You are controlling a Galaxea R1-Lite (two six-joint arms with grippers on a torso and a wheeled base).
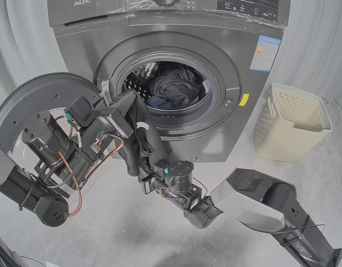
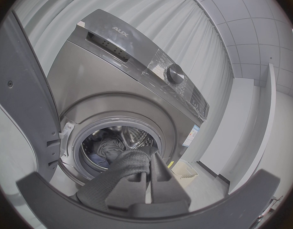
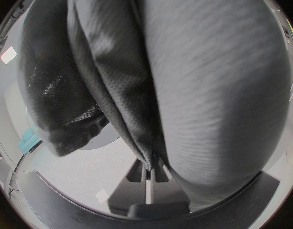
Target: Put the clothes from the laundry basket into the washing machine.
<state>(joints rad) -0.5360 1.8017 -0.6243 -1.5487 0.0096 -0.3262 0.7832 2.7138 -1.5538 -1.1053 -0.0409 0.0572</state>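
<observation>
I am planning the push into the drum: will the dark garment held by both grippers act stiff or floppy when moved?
Probably floppy: the dark garment sags in folds between the left gripper and the right gripper. Likely light, since a small pinch at each end carries it. It may drape over the drum rim rather than slide in.

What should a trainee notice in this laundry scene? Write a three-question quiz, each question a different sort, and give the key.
1. True or false: clothes already lie inside the washing machine.
2. How many tools are shut on the dark garment? A none, B one, C two.
3. Fill in: by the robot's own sides, the laundry basket stands on the floor to the machine's ____.

Key
1. True.
2. C: the left tool and the right tool both pinch it.
3. Right.
</observation>
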